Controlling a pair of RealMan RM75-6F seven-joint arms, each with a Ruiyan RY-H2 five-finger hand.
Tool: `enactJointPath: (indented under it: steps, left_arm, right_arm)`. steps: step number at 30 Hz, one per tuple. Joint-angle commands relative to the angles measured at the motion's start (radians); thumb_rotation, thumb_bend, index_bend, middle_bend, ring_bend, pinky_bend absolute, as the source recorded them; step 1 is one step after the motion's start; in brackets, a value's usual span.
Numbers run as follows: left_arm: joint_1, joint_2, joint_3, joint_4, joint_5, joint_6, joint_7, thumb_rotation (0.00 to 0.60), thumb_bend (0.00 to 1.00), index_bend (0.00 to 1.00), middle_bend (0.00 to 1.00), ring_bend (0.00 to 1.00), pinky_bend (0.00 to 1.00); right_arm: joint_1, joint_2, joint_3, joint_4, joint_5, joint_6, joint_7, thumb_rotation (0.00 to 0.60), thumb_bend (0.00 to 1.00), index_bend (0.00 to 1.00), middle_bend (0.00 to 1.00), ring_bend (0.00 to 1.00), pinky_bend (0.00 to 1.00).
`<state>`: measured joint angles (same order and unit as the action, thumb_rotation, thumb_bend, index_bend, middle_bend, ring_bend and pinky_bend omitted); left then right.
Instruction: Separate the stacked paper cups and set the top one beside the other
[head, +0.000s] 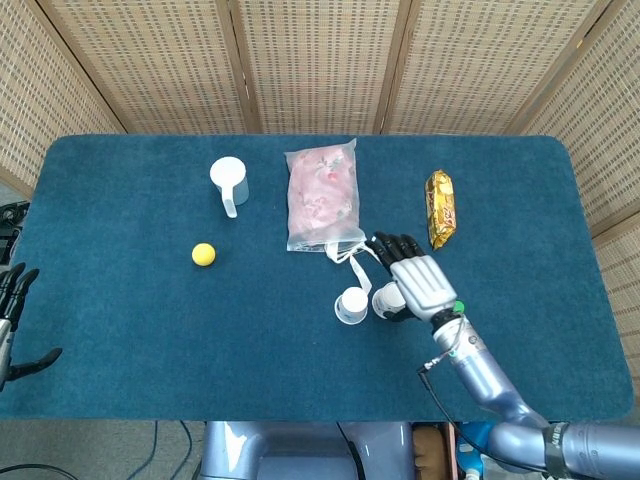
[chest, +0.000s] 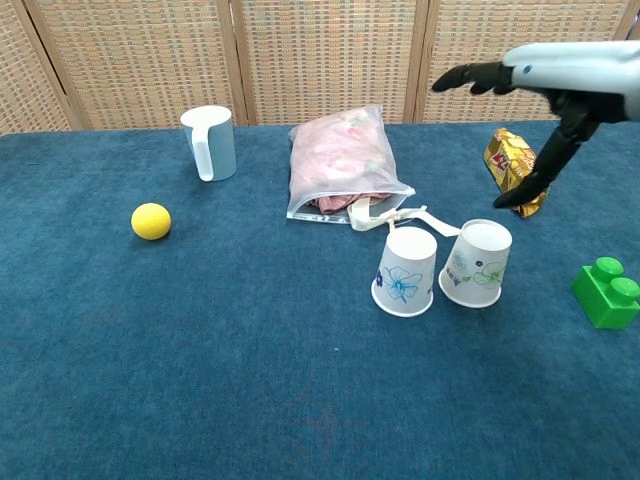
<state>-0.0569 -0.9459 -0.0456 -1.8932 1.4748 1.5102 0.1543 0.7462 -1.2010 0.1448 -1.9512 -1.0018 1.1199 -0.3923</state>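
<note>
Two white paper cups with blue flower prints stand mouth-down side by side on the blue table. The left cup (chest: 405, 272) (head: 351, 305) and the right cup (chest: 476, 263) (head: 386, 298) are almost touching. My right hand (chest: 540, 90) (head: 415, 280) hovers above and to the right of them, fingers spread and holding nothing; in the head view it covers part of the right cup. Off the table's left edge my left hand (head: 12, 315) hangs empty, fingers apart.
A pink-filled plastic bag (chest: 345, 160) with a white strap lies just behind the cups. A gold snack packet (chest: 512, 165) is at the back right and a green block (chest: 607, 291) at the right. A light blue mug (chest: 210, 142) and a yellow ball (chest: 151, 221) are at the left.
</note>
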Motion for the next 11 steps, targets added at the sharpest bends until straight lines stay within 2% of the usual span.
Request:
enactJointPath:
  steps: [1, 4, 8, 11]
  left_arm:
    - [0.0, -0.005, 0.002, 0.001, 0.002, -0.001, 0.006, 0.6, 0.12, 0.0, 0.0, 0.0, 0.0]
    - [-0.001, -0.012, 0.003, 0.001, 0.006, 0.001, 0.02, 0.6, 0.12, 0.0, 0.0, 0.0, 0.0]
    - [0.001, -0.02, 0.005, 0.001, 0.011, 0.006, 0.033, 0.6, 0.12, 0.0, 0.0, 0.0, 0.0]
    - [0.002, -0.023, 0.006, -0.001, 0.014, 0.008, 0.04, 0.6, 0.12, 0.0, 0.0, 0.0, 0.0]
  right_arm:
    - [-0.175, 0.092, -0.102, 0.078, -0.328, 0.213, 0.101, 0.6, 0.0, 0.0, 0.0, 0.0, 0.0]
    - [-0.265, 0.102, -0.149, 0.176, -0.427, 0.32, 0.167, 0.6, 0.0, 0.0, 0.0, 0.0, 0.0]
    - [-0.342, 0.08, -0.166, 0.288, -0.496, 0.427, 0.198, 0.6, 0.0, 0.0, 0.0, 0.0, 0.0]
    - [-0.377, 0.074, -0.169, 0.332, -0.525, 0.463, 0.222, 0.6, 0.0, 0.0, 0.0, 0.0, 0.0]
